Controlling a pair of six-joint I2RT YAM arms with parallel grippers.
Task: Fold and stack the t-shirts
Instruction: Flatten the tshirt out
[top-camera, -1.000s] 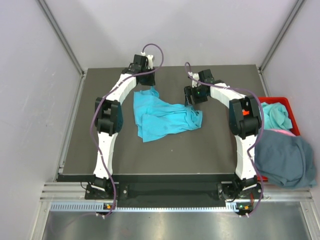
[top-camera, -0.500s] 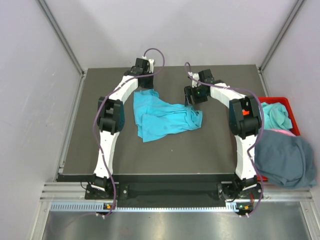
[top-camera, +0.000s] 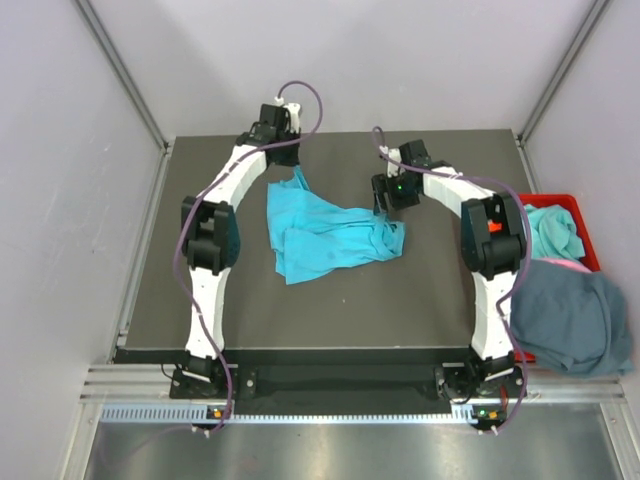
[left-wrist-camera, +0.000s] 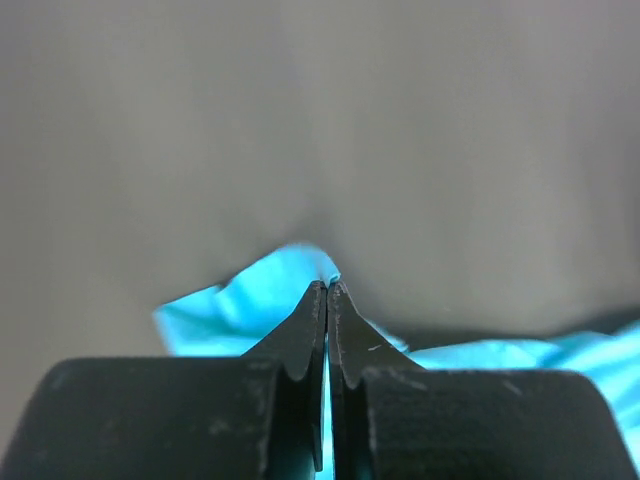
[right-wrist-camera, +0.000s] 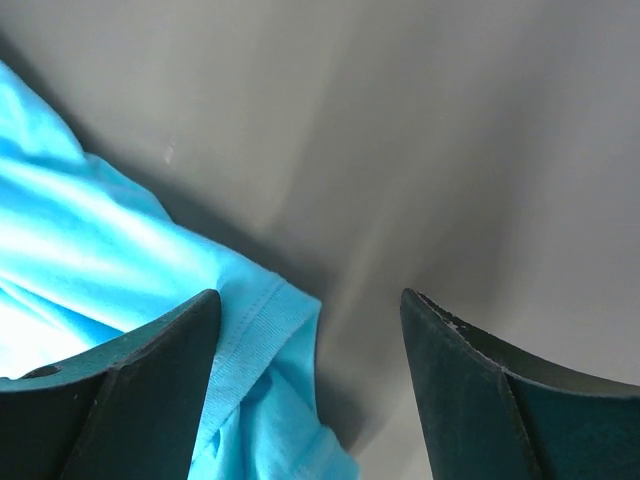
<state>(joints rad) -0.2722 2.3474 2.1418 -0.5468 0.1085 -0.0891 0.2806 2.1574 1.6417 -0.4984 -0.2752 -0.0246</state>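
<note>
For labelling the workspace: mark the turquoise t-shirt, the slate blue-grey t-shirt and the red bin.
turquoise t-shirt (top-camera: 325, 240), top external view, middle of the crumpled cloth.
slate blue-grey t-shirt (top-camera: 568, 315), top external view, centre of the heap.
red bin (top-camera: 556, 201), top external view, far rim.

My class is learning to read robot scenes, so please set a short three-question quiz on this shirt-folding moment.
1. True or false: the left hand is shut on a corner of the turquoise shirt on the table.
2. Which hand is open? A the left hand, B the right hand, C neither.
3. What colour is the shirt lying over the red bin?
Key: 1 true; 2 B; 3 grey.
</note>
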